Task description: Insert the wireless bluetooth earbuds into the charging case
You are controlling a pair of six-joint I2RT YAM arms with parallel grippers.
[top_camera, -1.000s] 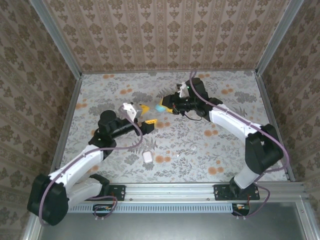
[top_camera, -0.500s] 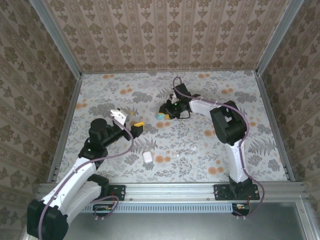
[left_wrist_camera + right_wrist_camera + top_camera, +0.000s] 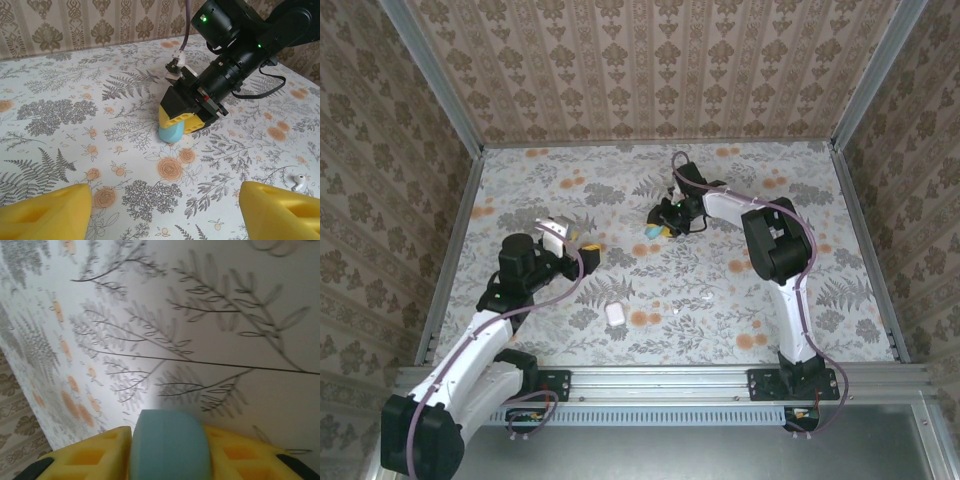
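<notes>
My right gripper (image 3: 658, 228) is shut on a teal charging case (image 3: 645, 231) low over the table, near the centre, a little toward the back. In the right wrist view the closed teal case (image 3: 167, 445) sits squeezed between the two yellow fingers (image 3: 90, 456). The left wrist view shows that same case (image 3: 171, 133) touching or nearly touching the tablecloth under the right gripper (image 3: 182, 117). My left gripper (image 3: 165, 220) is open and holds nothing, well short of the case. A whitish earbud (image 3: 299, 181) lies on the cloth beside its right finger (image 3: 280, 210).
A white closed case (image 3: 616, 313) lies near the front, left of centre. A tiny whitish earbud (image 3: 677, 311) lies to its right. The flowered table (image 3: 740, 300) is boxed in by patterned walls with metal rails.
The right arm has come down, setting the teal case low against the table. My left gripper has drawn back toward the left, away from the case.
</notes>
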